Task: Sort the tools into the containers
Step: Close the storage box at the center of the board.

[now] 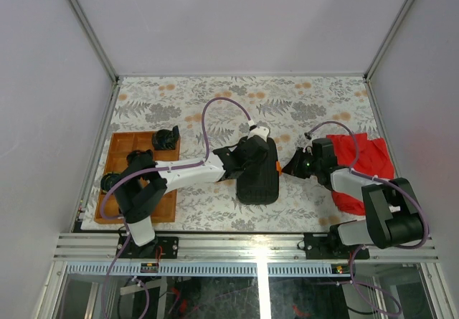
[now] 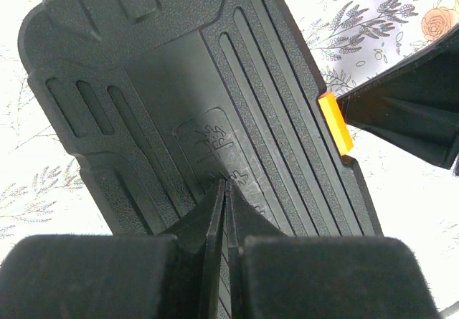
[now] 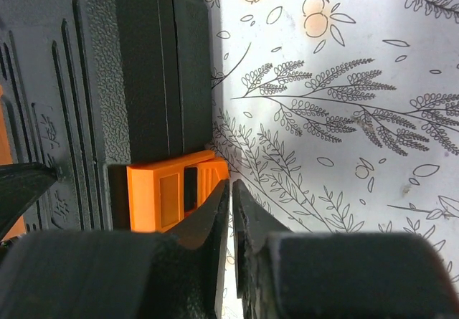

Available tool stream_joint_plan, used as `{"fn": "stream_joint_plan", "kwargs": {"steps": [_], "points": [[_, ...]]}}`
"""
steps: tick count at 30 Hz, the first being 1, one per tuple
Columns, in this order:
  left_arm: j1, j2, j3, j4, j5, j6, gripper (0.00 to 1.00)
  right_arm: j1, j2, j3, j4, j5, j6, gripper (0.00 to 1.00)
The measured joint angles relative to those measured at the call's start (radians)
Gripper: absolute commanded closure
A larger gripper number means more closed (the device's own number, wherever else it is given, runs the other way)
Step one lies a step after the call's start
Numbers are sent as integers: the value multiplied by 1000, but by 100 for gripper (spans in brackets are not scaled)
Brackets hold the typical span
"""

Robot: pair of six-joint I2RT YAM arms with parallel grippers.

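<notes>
Black ribbed case, orange latch; floral-print table cover.

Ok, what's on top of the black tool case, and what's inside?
On top of the tool case sits only the left gripper, shut, tips on the plastic. The case is closed, orange latch at its edge, so its contents are hidden.

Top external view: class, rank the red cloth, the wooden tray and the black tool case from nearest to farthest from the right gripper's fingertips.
Measured from the right gripper:
1. Black tool case: immediately to its left, in the middle of the scene.
2. Red cloth: behind the fingertips, on the right side.
3. Wooden tray: far off at the left edge.
</notes>
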Motion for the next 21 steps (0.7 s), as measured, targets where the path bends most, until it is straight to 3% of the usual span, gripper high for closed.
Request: {"fn": "stream_joint_plan", "kwargs": {"steps": [21], "points": [[-1,9,13,-13,-1,8,100,17,76,6,56,-3,-3,91]]}}
